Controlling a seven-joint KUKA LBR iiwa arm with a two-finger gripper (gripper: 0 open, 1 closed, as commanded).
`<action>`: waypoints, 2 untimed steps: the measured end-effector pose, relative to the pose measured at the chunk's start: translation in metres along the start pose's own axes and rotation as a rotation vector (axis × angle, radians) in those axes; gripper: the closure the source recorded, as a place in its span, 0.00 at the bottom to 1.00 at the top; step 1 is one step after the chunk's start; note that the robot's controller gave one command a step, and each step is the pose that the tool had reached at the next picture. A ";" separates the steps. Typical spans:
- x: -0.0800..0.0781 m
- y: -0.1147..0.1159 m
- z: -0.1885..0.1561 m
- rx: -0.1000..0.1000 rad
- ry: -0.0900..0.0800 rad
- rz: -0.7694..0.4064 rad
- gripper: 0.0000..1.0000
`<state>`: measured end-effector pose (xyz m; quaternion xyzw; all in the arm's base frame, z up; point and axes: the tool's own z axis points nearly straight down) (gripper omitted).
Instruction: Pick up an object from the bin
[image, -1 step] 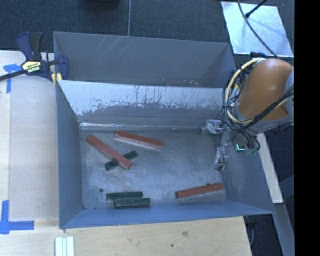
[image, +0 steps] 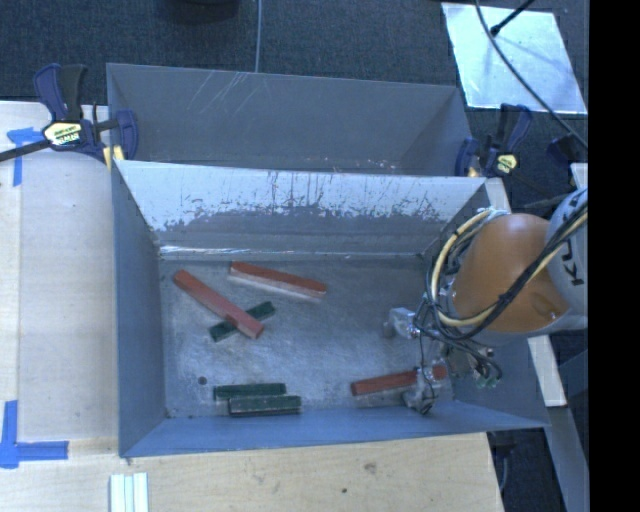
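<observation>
Bin (image: 135, 320) of grey metal is sitting open below the camera, with a few slim bars lying scattered on its floor. The arm is reaching in from the right, its wrist wearing a rounded orange cover (image: 510, 275) looped with yellow and black cables (image: 450, 290). The pincer (image: 425, 392) is hanging low in the bin's front right corner, right at the right end of a red bar (image: 383, 384) that is lying almost level near the front wall. Dark wrist parts and wiring are crowding that spot, so I cannot tell whether the pincer is apart, together or clamped on that bar. The other bars are lying well apart from it, on the left half of the floor. A slanted red bar (image: 210, 298) is crossing over a small green bar (image: 258, 313) there. Just beside them, nearer the back wall, a top red bar (image: 278, 280) is lying with a pale edge showing. Two green bars, the green pair (image: 255, 398), are lying side by side and touching near the front left corner.
</observation>
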<state>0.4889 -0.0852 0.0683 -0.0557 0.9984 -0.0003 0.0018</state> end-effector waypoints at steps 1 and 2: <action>-0.002 0.000 -0.002 0.001 -0.002 -0.003 1.00; 0.004 -0.002 -0.185 0.003 -0.008 -0.001 1.00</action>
